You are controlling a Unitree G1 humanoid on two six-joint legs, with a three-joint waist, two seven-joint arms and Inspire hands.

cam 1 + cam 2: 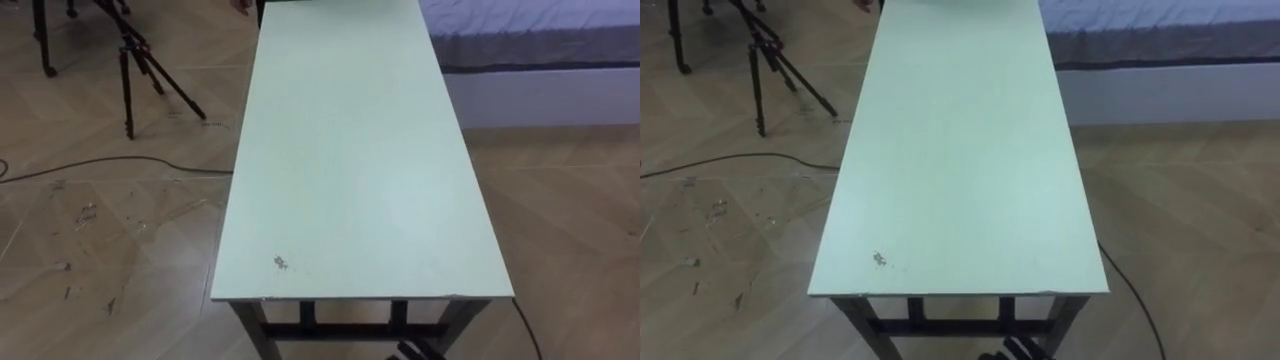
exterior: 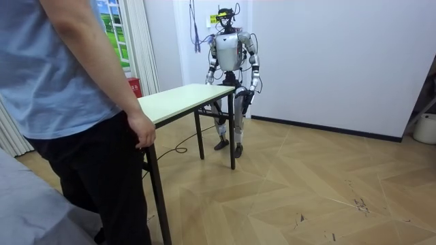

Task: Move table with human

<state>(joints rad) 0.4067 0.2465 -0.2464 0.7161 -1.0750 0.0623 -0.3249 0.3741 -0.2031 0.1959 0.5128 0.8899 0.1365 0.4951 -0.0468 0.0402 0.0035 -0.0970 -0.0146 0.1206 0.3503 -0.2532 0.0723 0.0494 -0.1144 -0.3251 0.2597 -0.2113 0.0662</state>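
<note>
A long table with a pale green top (image 1: 350,150) and dark legs runs away from me, its near short edge near the bottom of my view. In the room view I stand at the table's (image 2: 180,97) far end, facing the person, with both arms hanging beside my body. My left hand (image 2: 252,92) hangs on the room view's right and my right hand (image 2: 209,79) on its left, both apart from the tabletop. The person (image 2: 75,102) stands at the opposite end, one hand (image 2: 141,129) at the table's corner.
A black tripod (image 1: 140,60) stands on the wooden floor left of the table, with a cable (image 1: 100,165) trailing past it. A bed (image 1: 540,50) lies along the right. In the room view, open floor spreads to the right, with a white bucket (image 2: 426,128) by the wall.
</note>
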